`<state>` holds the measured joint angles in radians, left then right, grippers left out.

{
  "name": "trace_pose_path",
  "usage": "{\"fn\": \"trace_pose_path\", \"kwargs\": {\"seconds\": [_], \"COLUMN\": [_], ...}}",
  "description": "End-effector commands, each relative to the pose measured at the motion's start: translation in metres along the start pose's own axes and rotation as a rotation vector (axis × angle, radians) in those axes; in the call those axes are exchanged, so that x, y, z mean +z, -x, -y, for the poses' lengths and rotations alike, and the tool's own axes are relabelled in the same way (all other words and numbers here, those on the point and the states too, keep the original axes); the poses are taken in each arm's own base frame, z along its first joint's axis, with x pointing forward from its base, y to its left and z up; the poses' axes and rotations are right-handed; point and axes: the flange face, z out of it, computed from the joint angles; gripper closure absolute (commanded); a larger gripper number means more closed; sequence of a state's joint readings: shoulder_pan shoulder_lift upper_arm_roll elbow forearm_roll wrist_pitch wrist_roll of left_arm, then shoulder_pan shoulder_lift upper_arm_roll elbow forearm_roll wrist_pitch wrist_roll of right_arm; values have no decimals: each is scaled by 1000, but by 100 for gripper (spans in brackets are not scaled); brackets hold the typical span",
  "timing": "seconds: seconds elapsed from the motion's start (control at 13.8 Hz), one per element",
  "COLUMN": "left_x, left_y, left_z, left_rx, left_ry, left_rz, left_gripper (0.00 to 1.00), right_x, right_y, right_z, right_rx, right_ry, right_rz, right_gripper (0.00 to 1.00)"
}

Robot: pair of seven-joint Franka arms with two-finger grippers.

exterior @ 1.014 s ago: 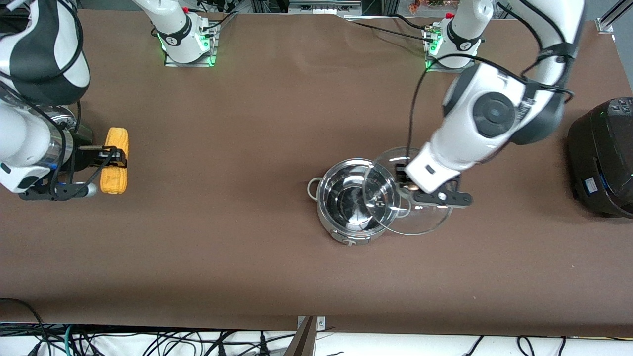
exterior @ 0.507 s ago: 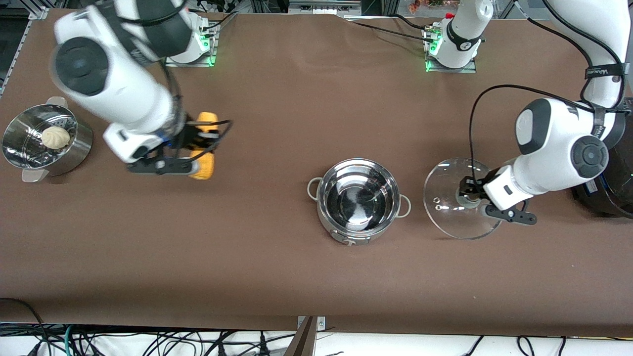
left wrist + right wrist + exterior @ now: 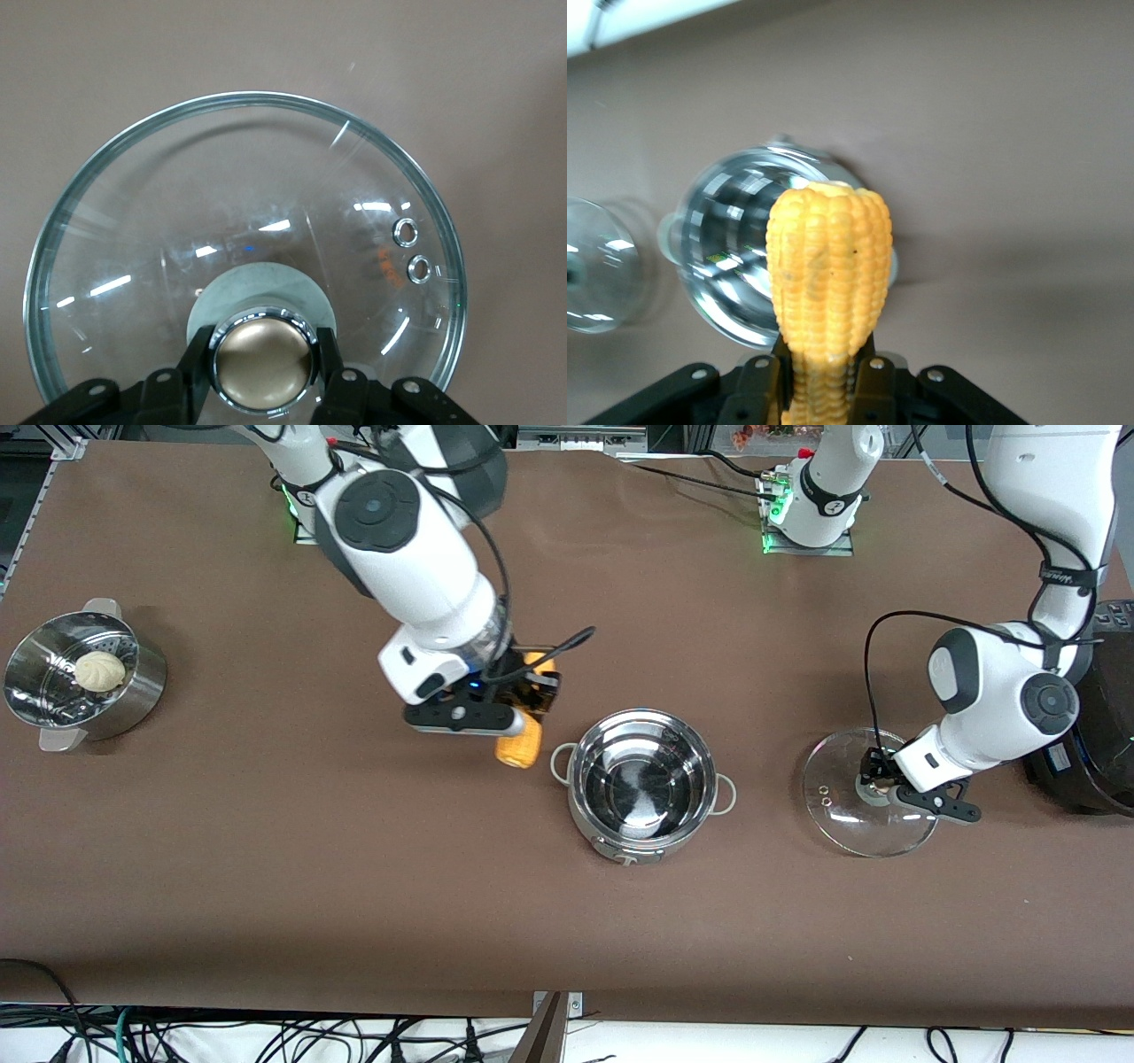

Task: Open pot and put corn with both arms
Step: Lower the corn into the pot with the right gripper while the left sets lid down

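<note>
A steamer pot [image 3: 84,677] with a white bun [image 3: 97,670] stands apart. The right gripper [image 3: 518,701] clamps the corn [image 3: 521,746] over the table beside the open pot [image 3: 641,784]. The left gripper [image 3: 873,783] pinches the knob [image 3: 263,360] of the lid [image 3: 866,792], near a black cooker [image 3: 1090,717].

Even overhead light fills the scene; soft shadows lie on the brown desk [image 3: 266,886]. Glare streaks the glass lid [image 3: 266,195] and the pot [image 3: 726,239], which looks motion-blurred.
</note>
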<state>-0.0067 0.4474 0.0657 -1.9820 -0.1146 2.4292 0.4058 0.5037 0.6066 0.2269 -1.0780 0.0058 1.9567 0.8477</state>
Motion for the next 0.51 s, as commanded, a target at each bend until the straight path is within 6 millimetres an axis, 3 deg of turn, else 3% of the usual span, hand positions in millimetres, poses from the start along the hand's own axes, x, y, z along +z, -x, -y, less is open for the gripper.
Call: {"fn": "trace_pose_path", "kwargs": {"seconds": [0.0,0.22,0.29,0.43], "left_x": [5,22,24,28], "left_y": [-2,-1,0,3], "left_z": [3,4,5,5], "left_rx": [16,10,6,-5], "left_ry": [-7,-7,-6,-3], "left_rz": [-38,-34,-30,-21], "left_gripper": [100,100,89,12], "right_x": [25,67,82,114], "right_y": [4,-5,-10,-7], "right_z": [32,43,43,46], "right_rx": [75,81,83,68], "right_ry": [-101,-135,-131,-128], "right_rz": [-60,-104,-113,-149], "right_gripper": [98,98,98,98]}}
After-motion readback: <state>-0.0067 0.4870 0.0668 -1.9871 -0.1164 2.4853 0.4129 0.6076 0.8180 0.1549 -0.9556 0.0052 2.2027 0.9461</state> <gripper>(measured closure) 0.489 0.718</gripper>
